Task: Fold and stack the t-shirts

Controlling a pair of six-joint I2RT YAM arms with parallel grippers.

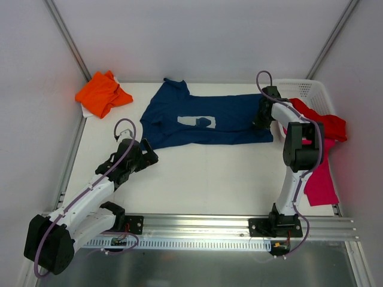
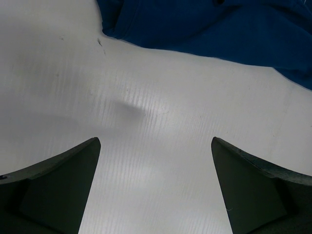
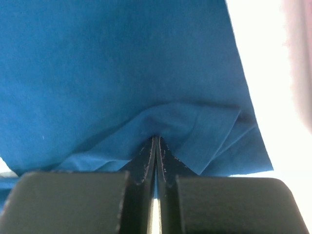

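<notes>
The navy blue t-shirt [image 1: 203,119] with a pale print lies spread across the back of the table. My right gripper [image 1: 261,122] is shut on its right hem; in the right wrist view the blue cloth [image 3: 122,73] bunches at my closed fingertips [image 3: 156,139]. My left gripper [image 1: 148,159] is open and empty, low over bare table just short of the shirt's lower left edge [image 2: 204,29], with both fingers [image 2: 58,180] in the left wrist view. An orange t-shirt [image 1: 103,92] lies crumpled at the back left. A red t-shirt [image 1: 323,122] and a magenta-pink one [image 1: 320,179] hang at the right.
A white mesh basket [image 1: 305,89] stands at the back right with the red shirt draped over it. A metal rail [image 1: 239,224] runs along the near edge. Enclosure walls stand on the left, back and right.
</notes>
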